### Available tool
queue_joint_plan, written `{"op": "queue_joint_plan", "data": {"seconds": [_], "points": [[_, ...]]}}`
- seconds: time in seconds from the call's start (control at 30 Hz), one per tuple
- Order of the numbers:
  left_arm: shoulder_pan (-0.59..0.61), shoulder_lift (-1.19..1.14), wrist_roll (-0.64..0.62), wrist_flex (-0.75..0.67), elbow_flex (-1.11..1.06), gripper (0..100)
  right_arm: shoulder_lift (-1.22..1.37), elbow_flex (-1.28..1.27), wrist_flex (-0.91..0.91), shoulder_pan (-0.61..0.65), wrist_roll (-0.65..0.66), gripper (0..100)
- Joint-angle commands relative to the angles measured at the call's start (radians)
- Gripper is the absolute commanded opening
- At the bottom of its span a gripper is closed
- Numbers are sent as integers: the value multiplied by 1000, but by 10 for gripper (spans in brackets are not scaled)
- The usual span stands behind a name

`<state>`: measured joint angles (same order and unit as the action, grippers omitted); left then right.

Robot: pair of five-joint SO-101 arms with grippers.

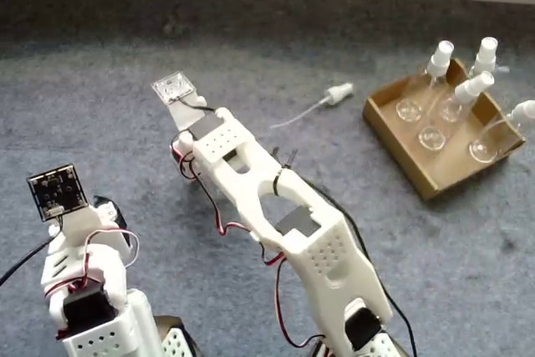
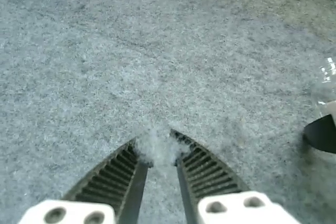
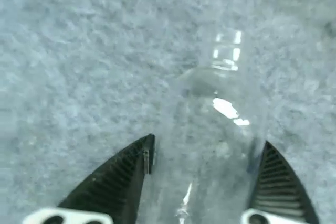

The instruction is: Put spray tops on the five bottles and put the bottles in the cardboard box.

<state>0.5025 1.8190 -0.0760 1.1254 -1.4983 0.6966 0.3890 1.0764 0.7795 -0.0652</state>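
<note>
From above: four bottles (image 1: 432,79) with spray tops, upright in the box (image 1: 393,133) at far right. One loose spray top (image 1: 338,94) lying on the grey carpet (image 1: 100,81), between the box and the arms. Left arm (image 1: 84,265) at lower left, right arm (image 1: 276,198) stretched out toward the middle.

Left wrist: left gripper (image 2: 157,144) down at the carpet, jaws a narrow gap apart. At the frame's edge, a clear bottle (image 2: 326,85).

Right wrist: right gripper (image 3: 207,150) around the clear bottle (image 3: 226,114), neck pointing away. Clamped or loose, impossible to tell.
</note>
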Motion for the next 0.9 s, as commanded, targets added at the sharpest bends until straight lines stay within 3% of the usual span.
{"op": "queue_joint_plan", "data": {"seconds": [0.0,0.1,0.27,0.57,0.67,0.87], "points": [[4,10,5,-21,68,8,-12,21,-10,-28,-5,146],[4,10,5,-49,54,8,-15,25,41,-71,-3,69],[4,10,5,-87,30,8,-15,194,257,-153,2,67],[-10,10,6,-89,25,8,-12,694,691,-196,167,67],[-36,10,9,-84,24,8,-30,828,693,-222,167,67],[-39,10,11,-84,24,8,-208,817,693,-298,169,67]]}}
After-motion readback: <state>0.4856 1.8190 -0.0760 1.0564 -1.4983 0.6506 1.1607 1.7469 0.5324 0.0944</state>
